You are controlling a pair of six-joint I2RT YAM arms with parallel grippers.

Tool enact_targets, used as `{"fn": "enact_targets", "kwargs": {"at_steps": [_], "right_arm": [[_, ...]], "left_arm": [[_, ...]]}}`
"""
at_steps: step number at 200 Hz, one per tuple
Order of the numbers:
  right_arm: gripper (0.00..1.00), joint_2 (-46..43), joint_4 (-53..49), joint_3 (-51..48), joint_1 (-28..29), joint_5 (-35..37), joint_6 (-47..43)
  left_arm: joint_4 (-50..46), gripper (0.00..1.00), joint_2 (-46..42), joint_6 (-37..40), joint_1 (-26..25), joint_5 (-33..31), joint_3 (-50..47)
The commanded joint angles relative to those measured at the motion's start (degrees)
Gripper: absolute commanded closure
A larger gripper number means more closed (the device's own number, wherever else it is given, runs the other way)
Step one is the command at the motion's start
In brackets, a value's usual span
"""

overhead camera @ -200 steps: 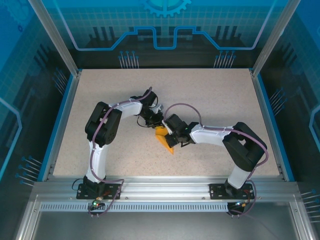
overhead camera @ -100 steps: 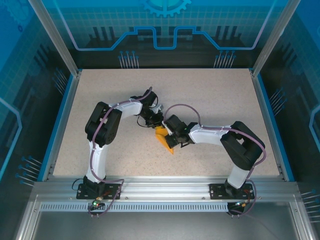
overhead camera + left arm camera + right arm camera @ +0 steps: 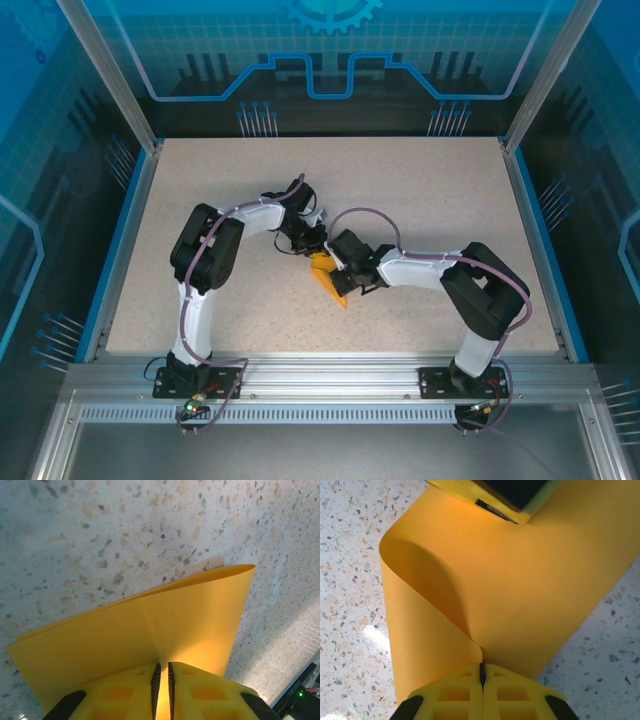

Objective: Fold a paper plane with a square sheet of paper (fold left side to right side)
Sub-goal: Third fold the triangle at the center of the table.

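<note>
Centre of the top view: the sheet (image 3: pixel 328 280) hangs curled over the desk (image 3: pixel 430 200), held by the right claw. The left claw (image 3: pixel 162 672) rests nearly closed on the sheet and the right claw pinches a sheet edge. Over the last second only the right elbow has crept slightly left, so the fold remains uncreased. The rolled edge stands free at upper left of the right wrist view, and open desk lies at left and lower right.

A speckled beige bench (image 3: pixel 420 190) lay inside blue edging (image 3: pixel 120 250). Slanted aluminium posts (image 3: pixel 105 75) framed translucent blue panels (image 3: pixel 200 60) printed with circuit lines and a gear (image 3: pixel 330 12). A slotted aluminium rail (image 3: pixel 330 375) ran along the near edge.
</note>
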Motion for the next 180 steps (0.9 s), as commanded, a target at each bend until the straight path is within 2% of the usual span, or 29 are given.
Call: {"fn": "enact_targets", "kwargs": {"at_steps": [1,89,145,180], "right_arm": [[1.0,1.9,-2.0,1.6,-0.2,0.1,0.3],[1.0,3.7,-5.6,1.3,0.0,-3.0,-0.6],[1.0,4.1,-7.0,1.1,0.0,-4.3,-1.2],[1.0,4.3,-7.3,1.1,0.1,-4.9,-2.0]], "left_arm": [[-2.7,0.82,3.1,1.0,-1.2,-2.9,-0.4],[-5.1,0.8,1.5,2.1,-1.3,-3.2,2.2],[-11.9,0.66,-1.3,5.2,-0.2,-4.9,9.7],[-13.3,0.63,-5.5,6.3,1.7,-6.3,9.8]]}}
